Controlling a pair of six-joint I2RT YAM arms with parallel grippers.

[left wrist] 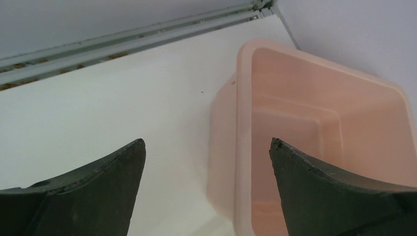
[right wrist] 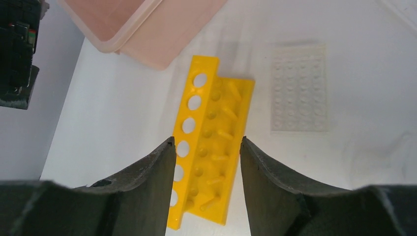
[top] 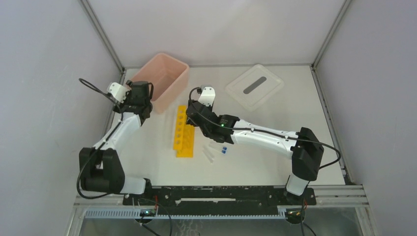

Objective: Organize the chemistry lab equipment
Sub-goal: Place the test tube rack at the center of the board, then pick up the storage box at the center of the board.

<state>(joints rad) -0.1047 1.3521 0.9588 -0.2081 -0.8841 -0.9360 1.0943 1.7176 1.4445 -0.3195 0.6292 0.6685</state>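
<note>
**Off-centre close could skid the rack**

Right end effector [right wrist: 206, 140] has its jaws parted well above the yellow rack [right wrist: 222, 98], with no grip I can see. The rack lies on the tabletop [top: 255, 162] at 5 o'clock of the pink bin [left wrist: 243, 123]. If one finger catches the pegs, I expect a twist toward the blue-capped tubes [top: 217, 149] at its 4 o'clock. Left end effector [left wrist: 207, 140] is wide and empty over the bin rim.

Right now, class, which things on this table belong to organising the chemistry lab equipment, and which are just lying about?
Belongs to the job: yellow rack, clear gridded rack, blue-capped tubes, pink bin.
Lying about: slotted lid.
</note>
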